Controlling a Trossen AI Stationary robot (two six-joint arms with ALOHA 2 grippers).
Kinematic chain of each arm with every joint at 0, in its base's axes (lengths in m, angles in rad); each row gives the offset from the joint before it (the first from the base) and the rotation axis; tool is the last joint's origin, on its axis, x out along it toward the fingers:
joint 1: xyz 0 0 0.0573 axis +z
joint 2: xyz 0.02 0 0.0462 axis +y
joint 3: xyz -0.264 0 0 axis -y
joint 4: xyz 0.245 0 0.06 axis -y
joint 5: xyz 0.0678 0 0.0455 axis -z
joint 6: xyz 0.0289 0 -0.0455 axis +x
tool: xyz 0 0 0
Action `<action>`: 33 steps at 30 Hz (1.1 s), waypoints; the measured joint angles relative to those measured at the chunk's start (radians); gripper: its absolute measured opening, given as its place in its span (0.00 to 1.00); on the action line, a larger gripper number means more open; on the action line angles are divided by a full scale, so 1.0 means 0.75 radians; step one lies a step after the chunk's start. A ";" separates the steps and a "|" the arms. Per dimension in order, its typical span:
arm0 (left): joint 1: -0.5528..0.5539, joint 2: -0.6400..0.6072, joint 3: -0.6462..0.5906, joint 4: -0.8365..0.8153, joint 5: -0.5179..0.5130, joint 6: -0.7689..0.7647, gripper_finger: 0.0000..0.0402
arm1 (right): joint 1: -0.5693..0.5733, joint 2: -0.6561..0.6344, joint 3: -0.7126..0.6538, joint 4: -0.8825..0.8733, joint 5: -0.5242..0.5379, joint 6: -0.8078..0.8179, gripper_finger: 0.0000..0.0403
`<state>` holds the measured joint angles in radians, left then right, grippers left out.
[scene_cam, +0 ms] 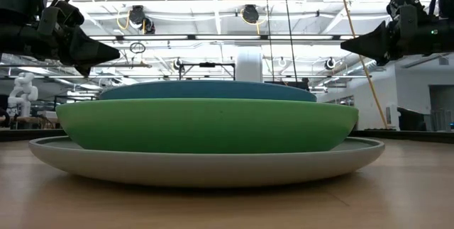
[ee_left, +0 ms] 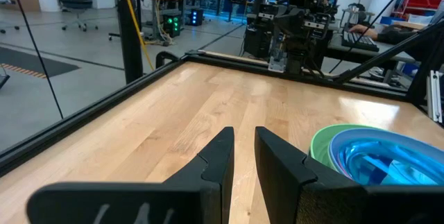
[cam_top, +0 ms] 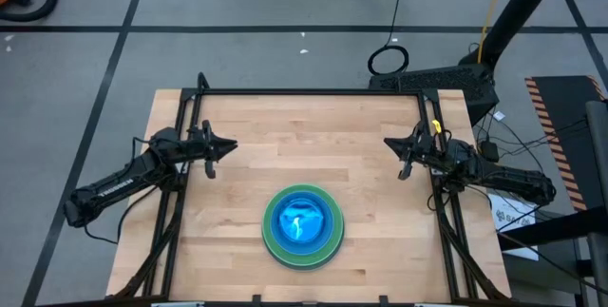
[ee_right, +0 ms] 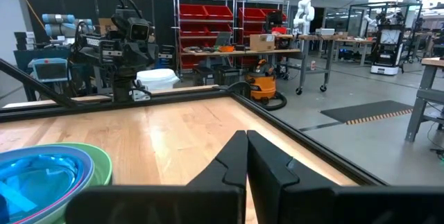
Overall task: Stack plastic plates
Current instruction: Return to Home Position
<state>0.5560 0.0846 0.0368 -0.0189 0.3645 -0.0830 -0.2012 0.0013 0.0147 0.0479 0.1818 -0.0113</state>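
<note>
One stack of plastic plates [cam_top: 302, 226] stands on the table near its near edge, midway between the arms. In the low view a large grey plate [scene_cam: 213, 169] rests on the wood, a green plate [scene_cam: 206, 126] sits in it, and a blue plate [scene_cam: 206, 91] lies on top. Any smaller plates inside are hidden. The stack also shows in the left wrist view [ee_left: 368, 154] and the right wrist view [ee_right: 41, 172]. My left gripper [cam_top: 231, 144] [ee_left: 244, 137] hovers slightly open above the table's left side. My right gripper [cam_top: 388, 143] [ee_right: 247, 135] hovers shut above the right side. Both point inward, apart from the stack.
A black metal frame [cam_top: 313, 91] runs along the table's edges, with rails down both sides. Bare wood lies between the grippers and beyond the stack toward the far edge. Cables and a stand sit on the floor beyond the far right corner.
</note>
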 joint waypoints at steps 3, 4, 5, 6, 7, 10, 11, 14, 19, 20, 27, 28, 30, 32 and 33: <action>-0.001 0.000 0.000 0.000 0.000 0.000 0.16 | 0.000 0.000 0.000 0.000 0.000 -0.001 0.00; 0.000 0.000 0.000 0.000 0.000 0.000 0.16 | 0.000 0.000 0.000 0.000 0.000 -0.001 0.00; 0.000 0.000 0.000 0.000 0.000 0.000 0.16 | 0.000 0.000 0.000 0.000 0.000 0.000 0.00; 0.000 0.000 0.000 0.000 0.000 0.000 0.16 | 0.000 0.000 0.000 0.000 0.000 0.000 0.00; 0.000 0.000 0.000 0.000 0.000 0.000 0.16 | 0.000 0.000 0.000 0.000 0.000 0.000 0.00; 0.000 0.000 0.000 0.000 0.000 0.000 0.16 | 0.000 0.000 0.000 0.000 0.000 0.000 0.00; 0.000 0.000 0.000 0.000 0.000 0.000 0.16 | 0.000 0.000 0.000 0.000 0.000 0.000 0.00; 0.000 0.000 0.000 0.000 0.000 0.000 0.16 | -0.001 0.066 0.009 0.026 0.001 0.000 0.00; 0.000 0.000 0.000 0.001 0.000 0.000 0.16 | -0.004 0.169 0.011 0.051 0.001 0.000 0.00; 0.000 0.000 0.000 0.003 0.000 0.000 0.16 | -0.003 0.184 0.011 0.046 0.000 0.000 0.00; 0.000 0.000 0.000 -0.001 0.000 0.000 0.16 | -0.004 0.201 0.011 0.036 0.000 0.000 0.00; 0.000 0.000 0.000 -0.001 0.000 0.000 0.16 | -0.003 0.201 0.011 0.031 0.000 0.000 0.00; 0.000 0.000 0.000 -0.001 0.000 0.000 0.16 | -0.003 0.200 0.011 0.039 0.001 0.000 0.00; 0.000 0.000 0.000 -0.002 0.000 0.000 0.16 | -0.003 0.201 0.011 0.039 0.000 0.000 0.00; 0.000 0.000 0.000 -0.002 0.000 0.000 0.16 | -0.004 0.201 0.011 0.038 0.001 0.000 0.00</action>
<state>0.5560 0.0849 0.0368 -0.0200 0.3645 -0.0830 -0.2039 0.1523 0.0231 0.0765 0.1822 -0.0113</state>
